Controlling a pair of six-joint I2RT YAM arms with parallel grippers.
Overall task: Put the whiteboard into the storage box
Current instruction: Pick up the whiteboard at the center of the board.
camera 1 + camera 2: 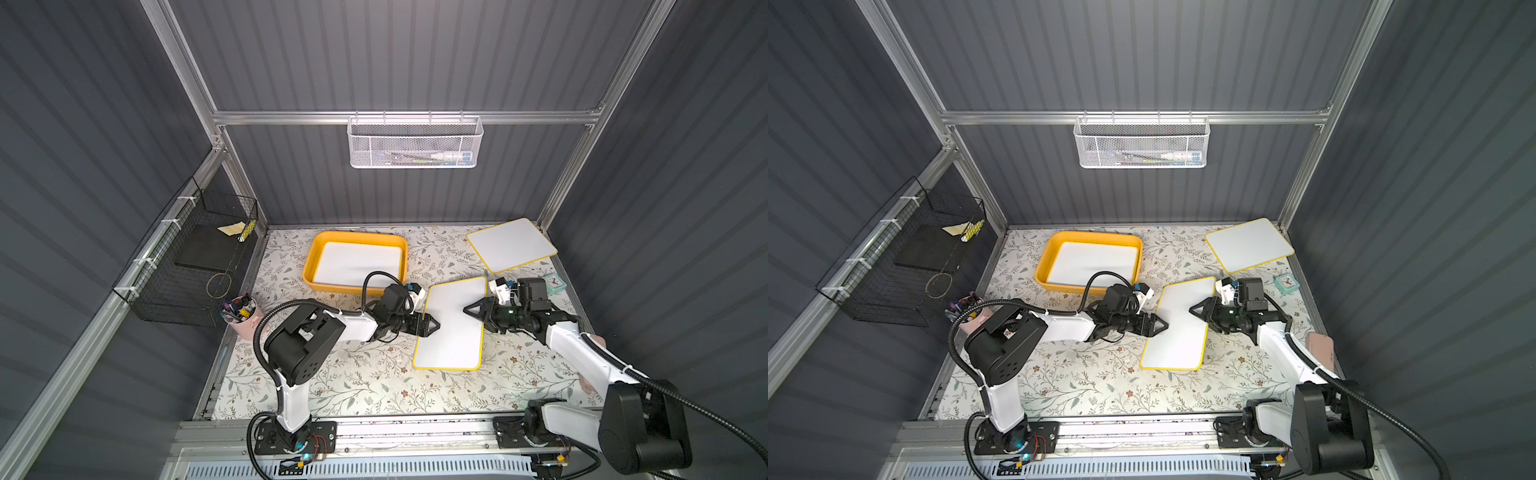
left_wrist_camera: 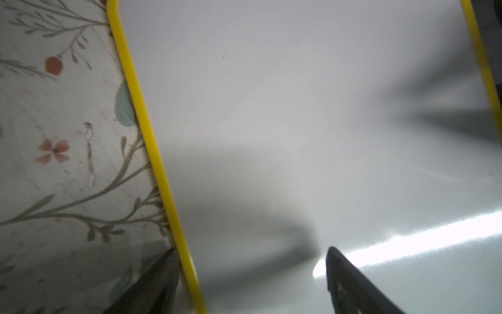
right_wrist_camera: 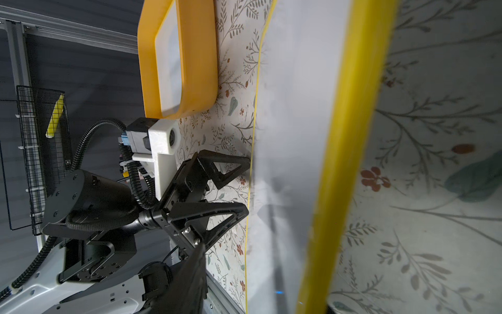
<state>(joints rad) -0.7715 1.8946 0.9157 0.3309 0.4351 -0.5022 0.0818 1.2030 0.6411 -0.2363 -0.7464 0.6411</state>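
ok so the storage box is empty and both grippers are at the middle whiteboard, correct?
Not empty: both top views show a whiteboard already lying in the storage box. The left gripper and right gripper are indeed at the middle whiteboard.

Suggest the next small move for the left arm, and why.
Probably close the left pincer on the middle whiteboard: it stands open with fingers either side of the yellow rim, the right pincer is at the opposite edge, and the board lies outside the storage box.
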